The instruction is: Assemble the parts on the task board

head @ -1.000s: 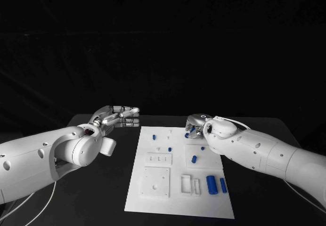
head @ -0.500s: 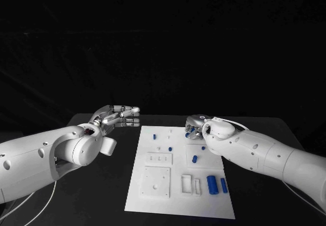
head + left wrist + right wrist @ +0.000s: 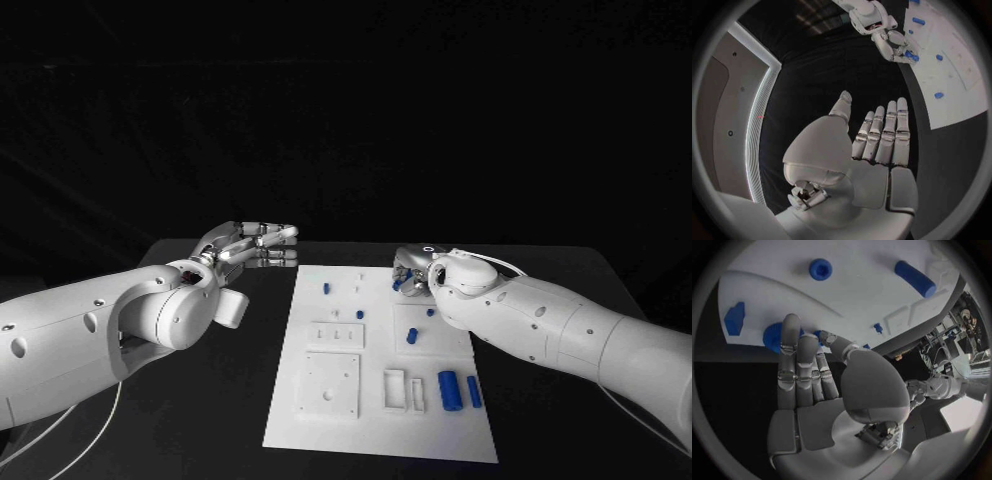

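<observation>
At board's (image 3: 378, 420) far edge, about 1 o'clock, your right hand (image 3: 411, 275) pinches a blue part (image 3: 398, 285). Left hand (image 3: 257, 246) hangs flat, empty, off-board at 10 o'clock.

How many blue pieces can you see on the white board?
7 blue pieces: two long ones at the near right, three small ones in the middle, one far left, one by the right hand. The hand may hide more.
</observation>
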Controlling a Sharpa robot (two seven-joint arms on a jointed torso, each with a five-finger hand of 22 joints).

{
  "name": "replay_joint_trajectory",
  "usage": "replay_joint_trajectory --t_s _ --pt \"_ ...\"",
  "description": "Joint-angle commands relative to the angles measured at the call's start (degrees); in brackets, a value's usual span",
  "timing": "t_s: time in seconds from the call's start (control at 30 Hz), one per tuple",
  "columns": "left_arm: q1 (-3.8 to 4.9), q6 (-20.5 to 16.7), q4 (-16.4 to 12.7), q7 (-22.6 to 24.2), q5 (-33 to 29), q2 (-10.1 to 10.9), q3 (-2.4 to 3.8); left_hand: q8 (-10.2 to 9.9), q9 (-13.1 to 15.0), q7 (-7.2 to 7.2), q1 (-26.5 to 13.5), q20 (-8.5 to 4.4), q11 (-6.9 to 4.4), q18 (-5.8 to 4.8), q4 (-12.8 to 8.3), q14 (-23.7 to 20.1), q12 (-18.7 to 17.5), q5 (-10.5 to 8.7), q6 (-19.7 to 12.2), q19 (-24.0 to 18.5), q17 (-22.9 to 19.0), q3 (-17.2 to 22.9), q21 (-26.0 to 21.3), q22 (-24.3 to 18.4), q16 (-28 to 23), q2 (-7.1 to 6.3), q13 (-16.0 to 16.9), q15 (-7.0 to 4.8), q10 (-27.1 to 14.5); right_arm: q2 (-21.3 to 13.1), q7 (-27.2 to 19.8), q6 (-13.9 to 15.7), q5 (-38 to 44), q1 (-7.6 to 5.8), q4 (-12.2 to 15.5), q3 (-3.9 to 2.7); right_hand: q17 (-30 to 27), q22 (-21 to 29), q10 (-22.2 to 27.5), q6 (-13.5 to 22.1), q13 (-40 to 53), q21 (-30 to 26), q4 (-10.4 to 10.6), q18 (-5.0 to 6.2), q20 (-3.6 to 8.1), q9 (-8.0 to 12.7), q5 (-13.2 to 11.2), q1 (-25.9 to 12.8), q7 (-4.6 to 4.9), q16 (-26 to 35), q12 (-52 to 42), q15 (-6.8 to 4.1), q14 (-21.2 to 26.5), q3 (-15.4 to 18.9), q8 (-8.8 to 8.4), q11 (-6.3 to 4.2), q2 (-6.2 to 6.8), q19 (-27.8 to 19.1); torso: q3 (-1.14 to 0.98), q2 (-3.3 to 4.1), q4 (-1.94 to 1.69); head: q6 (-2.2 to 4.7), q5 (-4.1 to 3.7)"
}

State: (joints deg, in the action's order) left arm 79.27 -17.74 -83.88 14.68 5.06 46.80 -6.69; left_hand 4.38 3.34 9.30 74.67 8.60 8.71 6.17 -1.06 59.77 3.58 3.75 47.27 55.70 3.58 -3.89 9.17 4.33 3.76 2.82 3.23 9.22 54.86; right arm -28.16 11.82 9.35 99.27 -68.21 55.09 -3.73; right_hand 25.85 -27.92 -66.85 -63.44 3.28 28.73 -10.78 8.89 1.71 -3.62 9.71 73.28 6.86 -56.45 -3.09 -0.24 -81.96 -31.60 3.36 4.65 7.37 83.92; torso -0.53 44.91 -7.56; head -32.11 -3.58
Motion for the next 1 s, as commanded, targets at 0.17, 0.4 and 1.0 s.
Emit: replay_joint_trajectory --t_s 0.17,0.4,1.0 --pt "0.18 0.3 0.1 0.1 0.2 -0.2 0.05 -0.2 0.0 0.09 0.1 0.14 0.13 -0.26 0.2 0.0 -0.1 -0.31 -0.6 0.1 0.1 0.1 0.4 -0.1 -0.1 -0.53 0.1 0.10 -0.5 0.2 0.3 -0.8 1.3 0.08 0.2 0.03 0.1 -0.5 -2.9 -2.5 0.1 -0.1 -0.2 0.00 0.63 -0.2 -2.6 0.0 -0.55 0.0 -0.2 -1.03 0.1 -1.3 0.37 -0.80 -1.37 1.7 -0.02 0.10 -0.12 -0.07 -0.09" --pt "0.18 0.3 0.1 -0.1 0.2 -0.2 0.05 -0.2 -0.1 0.18 0.1 0.14 0.16 -0.25 0.2 0.0 -0.1 -0.31 -0.8 0.1 0.1 0.2 0.4 -0.1 -0.1 -0.59 0.1 0.11 -0.6 0.2 1.0 0.0 1.4 0.10 0.3 0.03 0.1 -0.9 -4.1 -3.8 0.1 -0.2 -0.1 -0.66 1.16 -0.1 -4.1 -0.5 -0.87 0.2 -0.2 -1.43 0.0 -1.8 0.26 -1.25 -2.11 1.7 0.00 0.16 -0.04 -0.01 0.11" --pt "0.19 0.0 0.4 -0.5 0.2 -0.2 0.05 -0.2 -0.1 0.19 0.2 0.15 0.20 -0.24 0.1 -0.1 -0.1 -0.32 -1.0 0.1 0.1 0.3 0.4 -0.1 -0.1 -0.68 0.1 0.12 -0.7 -0.8 2.1 6.6 1.3 0.06 2.9 0.00 0.6 -2.2 -7.3 -7.3 0.1 -0.1 -0.1 -1.79 2.26 -0.2 -5.3 -0.4 -1.80 0.2 -0.2 -2.51 -0.1 -0.4 0.29 -2.43 -3.47 2.0 0.09 0.28 -0.09 0.71 0.26"
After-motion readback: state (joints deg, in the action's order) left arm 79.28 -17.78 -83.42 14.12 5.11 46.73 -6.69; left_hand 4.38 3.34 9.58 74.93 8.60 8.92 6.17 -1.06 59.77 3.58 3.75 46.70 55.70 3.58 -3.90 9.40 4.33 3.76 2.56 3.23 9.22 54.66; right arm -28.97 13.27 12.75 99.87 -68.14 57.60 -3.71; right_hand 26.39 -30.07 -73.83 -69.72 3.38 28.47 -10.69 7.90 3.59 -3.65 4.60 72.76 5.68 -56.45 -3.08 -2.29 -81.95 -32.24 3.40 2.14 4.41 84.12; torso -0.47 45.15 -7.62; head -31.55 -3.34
